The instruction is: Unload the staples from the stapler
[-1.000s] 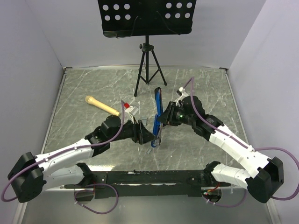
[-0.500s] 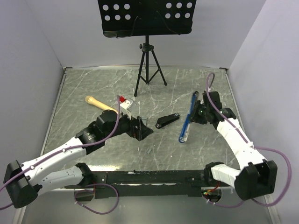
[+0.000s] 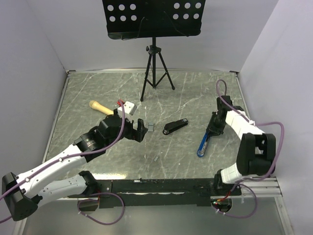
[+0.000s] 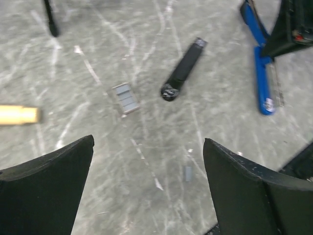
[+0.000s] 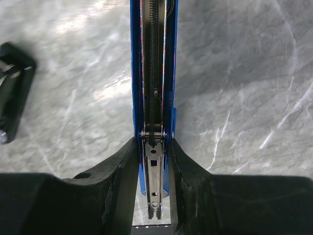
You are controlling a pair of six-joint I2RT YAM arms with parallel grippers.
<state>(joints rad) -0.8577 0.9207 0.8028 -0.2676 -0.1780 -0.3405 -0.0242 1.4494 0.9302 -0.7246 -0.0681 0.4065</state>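
Observation:
The slim black stapler [image 3: 175, 126] [image 4: 183, 68] lies flat mid-table, touched by neither gripper. A tiny grey staples strip [image 3: 155, 158] [image 4: 187, 173] lies loose on the table nearer the arms. My left gripper [image 3: 137, 130] [image 4: 147, 142] hovers wide open left of the stapler, with nothing between its fingers. My right gripper [image 3: 213, 128] [image 5: 154, 147] is shut on one end of a long blue tool [image 3: 202, 147] [image 5: 135, 58] [image 4: 263, 73]. The tool's open channel shows a metal rail and spring. Its other end slants down to the table at the right.
A small grey ribbed block [image 3: 150, 126] [image 4: 124, 98] sits just left of the stapler. A wooden-handled tool [image 3: 100, 107] [image 4: 17, 114] lies further left, partly behind my left arm. A black music stand on a tripod [image 3: 155, 73] stands at the back. Walls close both sides.
My right arm swung from mid-table to the right with the blue tool and lowered it. That uncovered the black stapler. My left gripper opened wide and drew back to the left.

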